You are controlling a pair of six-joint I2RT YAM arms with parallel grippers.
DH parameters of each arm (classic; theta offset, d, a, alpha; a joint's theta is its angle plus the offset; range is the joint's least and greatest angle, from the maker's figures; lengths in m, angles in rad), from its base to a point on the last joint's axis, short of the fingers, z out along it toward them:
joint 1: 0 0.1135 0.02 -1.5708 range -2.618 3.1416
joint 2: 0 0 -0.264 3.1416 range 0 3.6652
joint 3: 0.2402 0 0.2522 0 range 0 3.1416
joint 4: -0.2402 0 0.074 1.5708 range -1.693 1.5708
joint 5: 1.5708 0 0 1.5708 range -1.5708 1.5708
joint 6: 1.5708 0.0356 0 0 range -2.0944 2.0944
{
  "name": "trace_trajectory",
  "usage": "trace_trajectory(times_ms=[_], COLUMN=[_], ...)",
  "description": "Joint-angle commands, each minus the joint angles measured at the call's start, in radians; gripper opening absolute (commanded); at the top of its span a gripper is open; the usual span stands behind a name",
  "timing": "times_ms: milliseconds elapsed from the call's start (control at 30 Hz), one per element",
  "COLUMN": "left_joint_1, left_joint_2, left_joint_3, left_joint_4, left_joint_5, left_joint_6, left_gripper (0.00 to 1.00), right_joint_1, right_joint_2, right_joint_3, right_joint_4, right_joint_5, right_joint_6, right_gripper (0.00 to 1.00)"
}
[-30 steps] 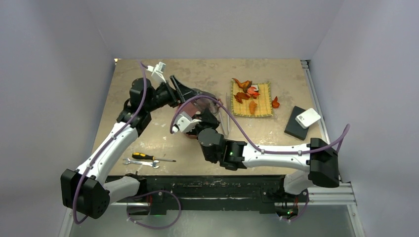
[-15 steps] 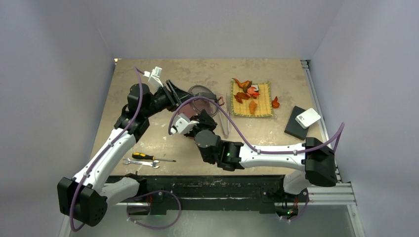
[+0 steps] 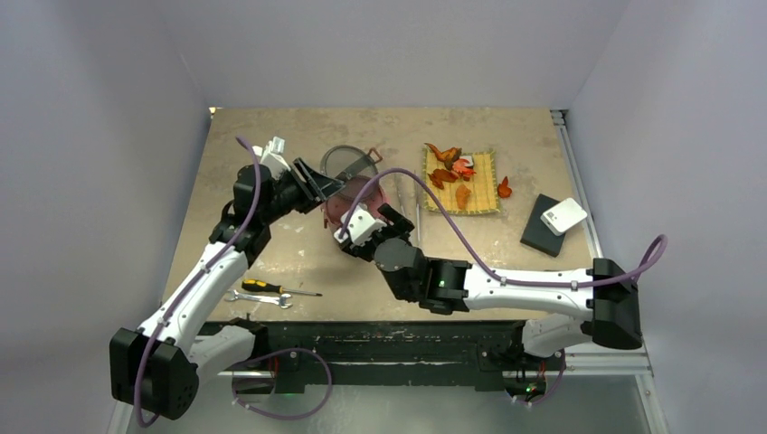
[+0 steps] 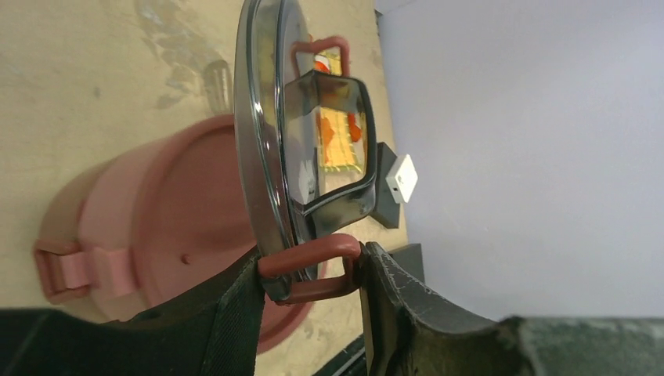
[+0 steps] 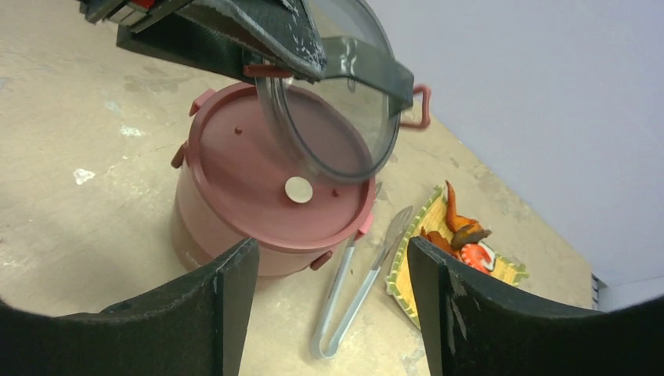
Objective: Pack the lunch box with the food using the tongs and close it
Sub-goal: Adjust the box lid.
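Left wrist view: the left pincer [image 4: 313, 274] is clamped on a red side loop of the dark see-through round top lid [image 4: 262, 133], holding it on edge and tilted over the dusty-red round lunch box [image 4: 156, 227]. The box stands on the beige counter [image 4: 78, 78], a flat red disc covering its top. The right pincer [image 5: 330, 251] hangs near the box, fingers apart, gripping nothing. The long slim silver metal tongs [image 5: 356, 286] lie just beside the box, between it and the yellow woven mat [image 5: 505, 270], where orange and red toy food pieces [image 5: 462, 231] rest.
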Motion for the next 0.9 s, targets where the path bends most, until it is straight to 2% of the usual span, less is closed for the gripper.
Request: trace_trajectory(times_ms=[0, 200, 267, 433, 567, 667, 767, 867], left_joint_1=[0.048, 0.098, 0.118, 0.143, 0.145, 0.147, 0.153, 0.166], left_joint_2=[0.049, 0.079, 0.083, 0.089, 0.09, 0.098, 0.121, 0.143], left_joint_3=[0.011, 0.014, 0.014, 0.031, 0.031, 0.055, 0.103, 0.14], left_joint_4=[0.022, -0.016, -0.022, -0.074, -0.065, -0.088, -0.173, -0.23], left_joint_5=[0.044, 0.187, 0.246, 0.337, 0.393, 0.437, 0.463, 0.503], left_joint_6=[0.075, 0.167, 0.192, 0.248, 0.253, 0.28, 0.343, 0.38], left_gripper=[0.15, 0.14, 0.15, 0.15, 0.15, 0.15, 0.15, 0.15], right_joint_1=[0.001, -0.013, -0.045, -0.213, -0.298, -0.352, -0.49, -0.532], right_joint_2=[-0.066, -0.135, -0.16, -0.207, -0.199, -0.198, -0.176, -0.156], right_joint_3=[-0.022, 0.001, 0.029, 0.097, 0.163, 0.185, 0.218, 0.246], right_joint_4=[-0.033, -0.082, -0.129, -0.217, -0.257, -0.252, -0.285, -0.317], right_joint_5=[-0.038, -0.047, -0.094, -0.387, -0.504, -0.651, -0.887, -0.997], right_joint_6=[0.119, 0.202, 0.248, 0.342, 0.459, 0.453, 0.457, 0.412], right_gripper=[0.74, 0.84, 0.86, 0.89, 0.9, 0.95, 0.95, 0.95])
